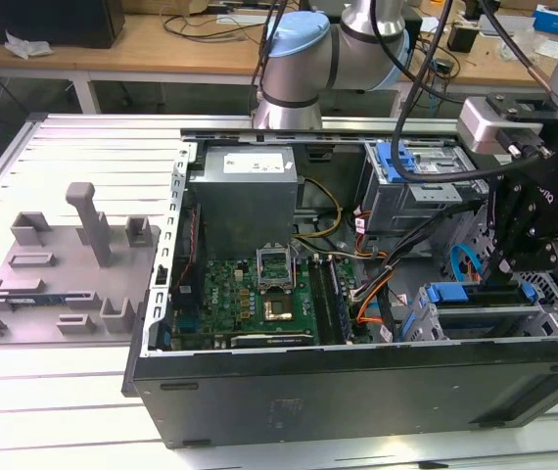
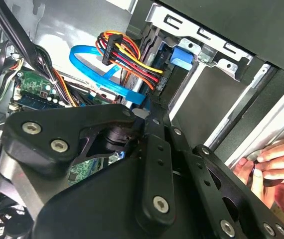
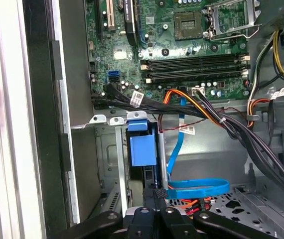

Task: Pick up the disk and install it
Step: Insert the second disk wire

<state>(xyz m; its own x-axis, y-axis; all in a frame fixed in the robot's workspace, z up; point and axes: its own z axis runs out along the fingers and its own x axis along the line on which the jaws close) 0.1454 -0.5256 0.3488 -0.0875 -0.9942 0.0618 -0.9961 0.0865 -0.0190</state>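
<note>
The gripper [image 3: 154, 196] hangs over the disk [image 3: 143, 149], seated upright in its bay at the computer case's [image 1: 357, 387] four o'clock corner. Its fingers are shut

I reached into the open computer case [image 1: 357, 392], which lay on the table [image 1: 64, 411]. My gripper [image 1: 514, 250] hung at the exterior view's right, over the drive cage [image 1: 485, 318] near the case's front corner. The disk [image 3: 143, 149] stood edge-on in that cage, below my fingers. The motherboard [image 1: 259, 294] lay mid-case, the power supply [image 1: 245, 196] behind it. A fixture tray [image 1: 54, 264] sat left of the case.
</note>
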